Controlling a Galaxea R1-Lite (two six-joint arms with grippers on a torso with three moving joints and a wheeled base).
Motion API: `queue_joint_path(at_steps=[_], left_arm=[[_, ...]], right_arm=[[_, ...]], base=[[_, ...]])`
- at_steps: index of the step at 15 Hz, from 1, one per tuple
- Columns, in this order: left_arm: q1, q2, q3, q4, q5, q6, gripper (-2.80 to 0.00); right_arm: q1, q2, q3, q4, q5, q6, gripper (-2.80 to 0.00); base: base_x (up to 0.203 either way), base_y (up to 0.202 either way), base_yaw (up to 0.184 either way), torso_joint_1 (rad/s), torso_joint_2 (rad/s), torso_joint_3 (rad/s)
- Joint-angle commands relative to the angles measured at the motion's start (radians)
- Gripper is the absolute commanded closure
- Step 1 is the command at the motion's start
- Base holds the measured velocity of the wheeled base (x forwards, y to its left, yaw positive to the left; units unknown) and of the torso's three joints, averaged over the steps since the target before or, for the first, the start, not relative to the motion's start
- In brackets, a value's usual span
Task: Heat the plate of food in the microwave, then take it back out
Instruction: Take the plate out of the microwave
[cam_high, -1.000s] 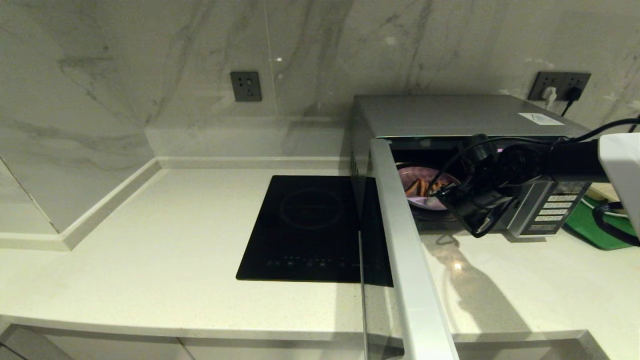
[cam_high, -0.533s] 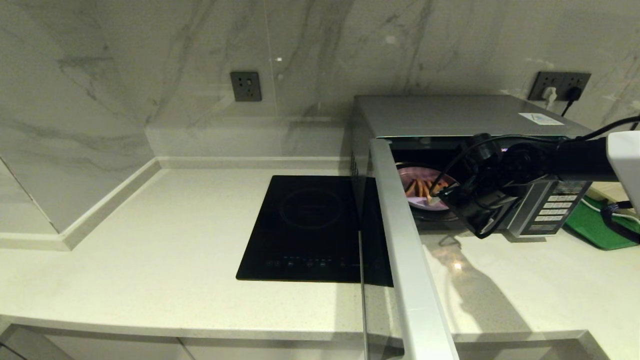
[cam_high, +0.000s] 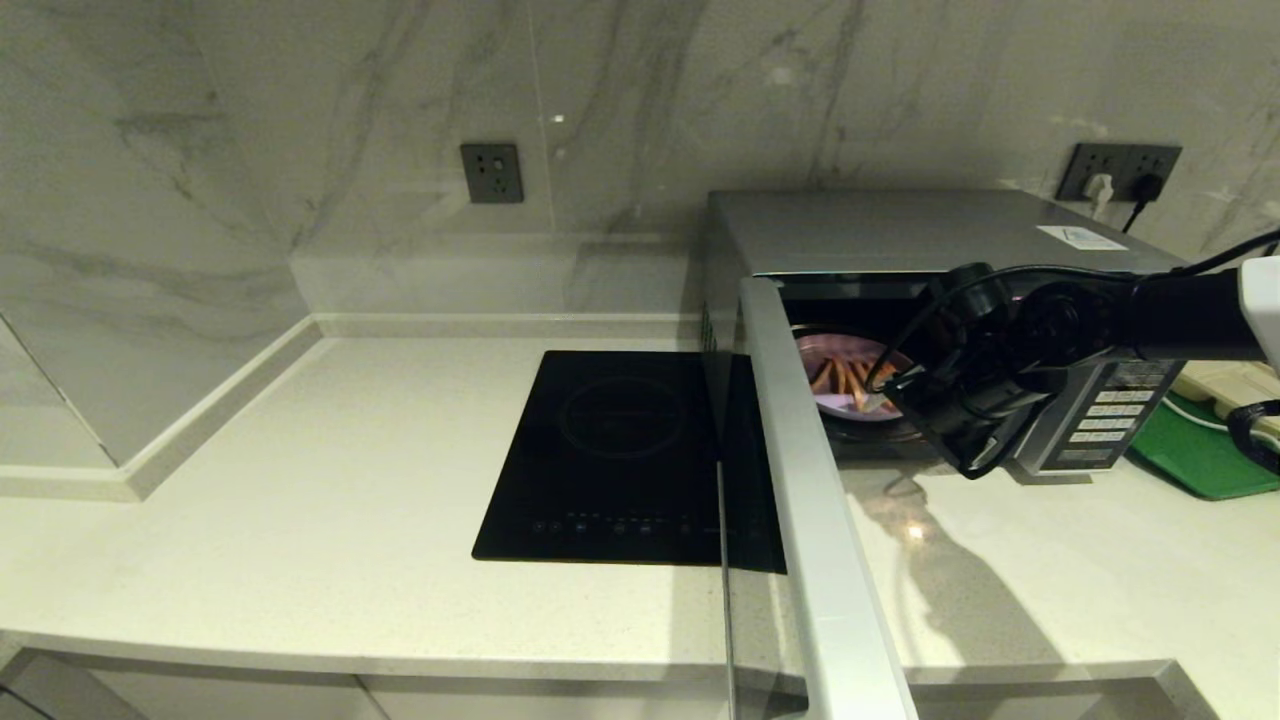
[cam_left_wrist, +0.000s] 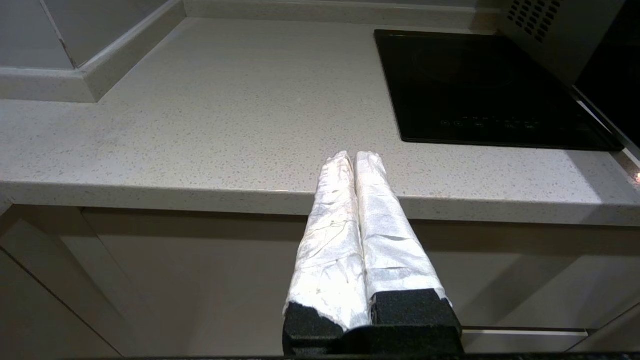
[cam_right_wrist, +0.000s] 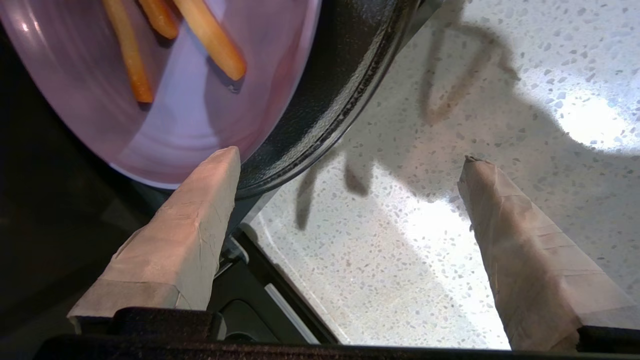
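The silver microwave (cam_high: 900, 230) stands at the back right of the counter with its door (cam_high: 800, 470) swung wide open toward me. Inside, the lilac plate of food (cam_high: 840, 375) with orange-yellow sticks rests on the dark turntable (cam_right_wrist: 340, 90). My right gripper (cam_high: 885, 395) hangs open at the oven's mouth. In the right wrist view the right gripper (cam_right_wrist: 350, 157) has one fingertip (cam_right_wrist: 222, 165) at the rim of the plate (cam_right_wrist: 190, 115), the other over bare counter; nothing is held. My left gripper (cam_left_wrist: 354, 156) is shut and empty, held level in front of the counter.
A flat black induction cooktop (cam_high: 625, 455) lies left of the microwave. The open door juts out past the counter's front edge. The button panel (cam_high: 1105, 415) is behind my right wrist. A green tray (cam_high: 1195, 450) sits at the far right.
My right arm has risen slightly and drifted a little to the right, its gripper still open. The plate stays inside the microwave.
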Motion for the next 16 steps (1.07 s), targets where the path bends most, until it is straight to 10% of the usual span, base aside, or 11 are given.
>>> queue_joint_path(at_steps=[1,16], left_arm=[[0.000,0.000,0.000,0.000,0.000,-0.001,0.00],[0.000,0.000,0.000,0.000,0.000,-0.001,0.00]], right_arm=[[0.001,0.005,-0.004,-0.012,0.003,0.005,-2.80],[-0.003,0.010,0.036,-0.039,-0.002,0.006,-2.80]], base=[[0.000,0.000,0.000,0.000,0.00,0.000],[0.000,0.000,0.000,0.000,0.00,0.000]])
